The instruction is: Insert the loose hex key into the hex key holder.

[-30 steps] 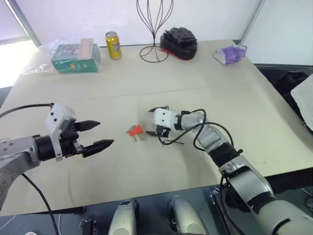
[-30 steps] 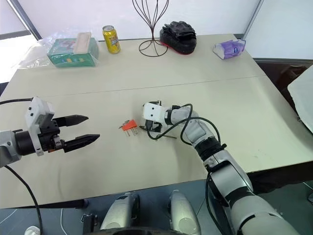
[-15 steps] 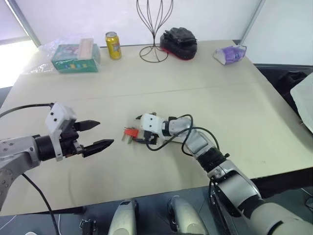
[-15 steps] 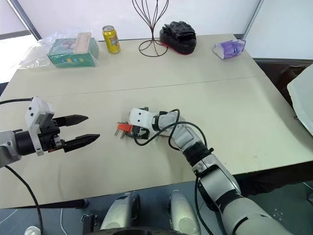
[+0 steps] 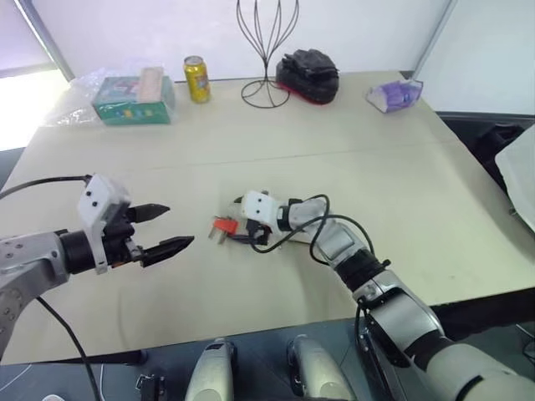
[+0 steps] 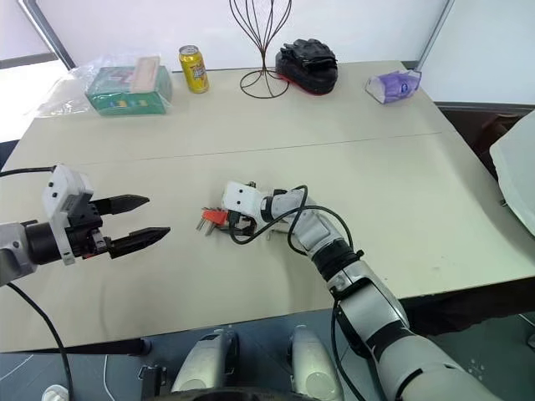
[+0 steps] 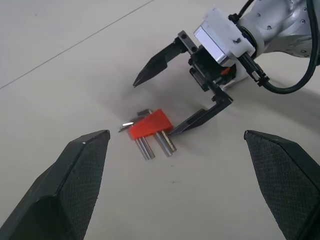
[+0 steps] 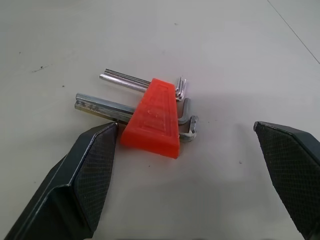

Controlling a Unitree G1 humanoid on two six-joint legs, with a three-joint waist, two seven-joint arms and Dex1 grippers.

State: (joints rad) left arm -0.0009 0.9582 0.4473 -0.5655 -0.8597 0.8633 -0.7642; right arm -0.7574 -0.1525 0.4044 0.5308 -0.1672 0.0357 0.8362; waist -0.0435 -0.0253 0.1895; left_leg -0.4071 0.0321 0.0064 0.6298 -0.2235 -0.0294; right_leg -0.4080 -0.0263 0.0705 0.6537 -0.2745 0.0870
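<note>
The hex key holder (image 5: 223,225) is a small orange block lying flat on the tan table, with short grey keys sticking out of it. My right gripper (image 5: 235,221) is low over the table and open, one finger on each side of the holder (image 8: 155,117). One fingertip (image 7: 172,131) sits right beside the protruding keys. My left gripper (image 5: 179,226) hovers open and empty a hand's width to the holder's left, pointing at it. I cannot make out the loose hex key; the right wrist and its black cable (image 5: 322,225) cover the table behind the gripper.
Along the table's far edge stand a green box in clear plastic (image 5: 134,88), a yellow can (image 5: 197,78), a black wire stand (image 5: 266,58), a black bundle (image 5: 308,73) and a purple packet (image 5: 393,93). The table's near edge is under the right arm.
My right gripper has slid left across the table to the holder and now straddles it. The left gripper has stayed where it was.
</note>
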